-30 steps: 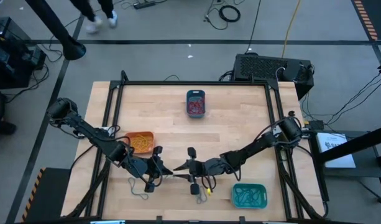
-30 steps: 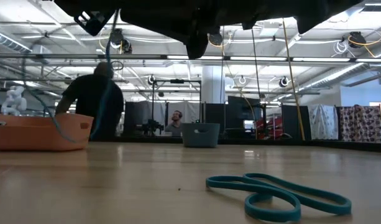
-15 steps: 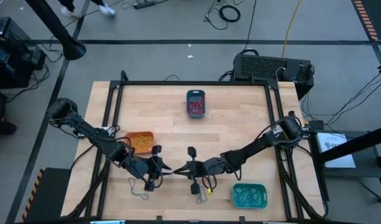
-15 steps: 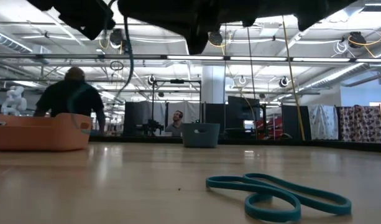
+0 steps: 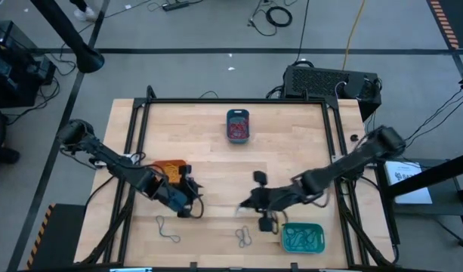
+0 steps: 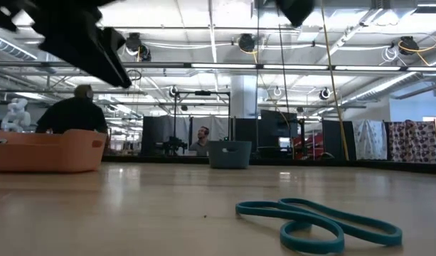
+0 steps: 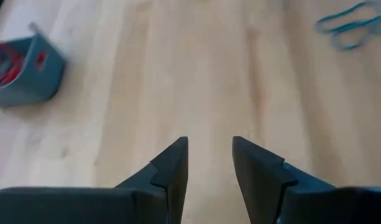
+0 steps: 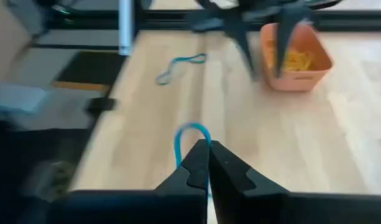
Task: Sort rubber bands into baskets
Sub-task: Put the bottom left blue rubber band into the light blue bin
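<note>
Jaws: my right gripper [image 8: 208,163] pinches a blue rubber band [image 8: 189,138]; left gripper [image 7: 210,163] open, empty | baskets [image 5: 302,237] partly filled | loose bands [image 5: 168,229] left on bench [image 5: 291,143].

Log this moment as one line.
left gripper: open, empty | right gripper: shut on blue rubber band | turquoise basket: beside right gripper

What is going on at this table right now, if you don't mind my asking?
Two robot arms are sorting rubber bands into baskets. The right gripper is shut on a blue rubber band, near the turquoise basket. The left gripper is open and empty, beside the orange basket. The dark teal basket holds red bands, and a few loose bands lie on the table.
</note>
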Tool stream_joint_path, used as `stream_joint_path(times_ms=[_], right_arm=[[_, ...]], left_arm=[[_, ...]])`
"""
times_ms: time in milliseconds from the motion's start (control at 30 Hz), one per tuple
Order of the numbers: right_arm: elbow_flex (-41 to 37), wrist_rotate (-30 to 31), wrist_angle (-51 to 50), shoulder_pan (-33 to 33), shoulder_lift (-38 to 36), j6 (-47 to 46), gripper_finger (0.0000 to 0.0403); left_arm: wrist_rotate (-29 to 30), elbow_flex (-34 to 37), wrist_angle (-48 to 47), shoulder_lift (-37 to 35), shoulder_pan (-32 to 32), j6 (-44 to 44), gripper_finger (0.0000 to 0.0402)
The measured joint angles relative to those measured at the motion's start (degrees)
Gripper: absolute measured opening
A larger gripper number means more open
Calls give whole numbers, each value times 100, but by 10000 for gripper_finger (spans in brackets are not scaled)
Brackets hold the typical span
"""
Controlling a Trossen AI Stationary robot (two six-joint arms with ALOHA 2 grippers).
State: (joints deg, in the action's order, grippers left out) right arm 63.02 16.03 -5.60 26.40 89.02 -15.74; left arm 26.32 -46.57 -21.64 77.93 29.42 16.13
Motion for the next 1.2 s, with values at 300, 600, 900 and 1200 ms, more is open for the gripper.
stream_joint_path(times_ms=[300,600,900,1200], right_arm=[[4,-1112,-1286,834,-1126,-2000,0],[4,-1253,-2266,1895,-807,-4028,0],[2,-1152,-3632,2256,-227,-5072,0],[2,-1175,-4606,2413,-222,-5868,0]], left_arm=[[27,9,-516,0,-608,-55,134],[20,9,-466,2,-916,-349,134],[-39,9,-424,4,-1080,-646,134],[-218,9,-419,4,-1118,-611,134]])
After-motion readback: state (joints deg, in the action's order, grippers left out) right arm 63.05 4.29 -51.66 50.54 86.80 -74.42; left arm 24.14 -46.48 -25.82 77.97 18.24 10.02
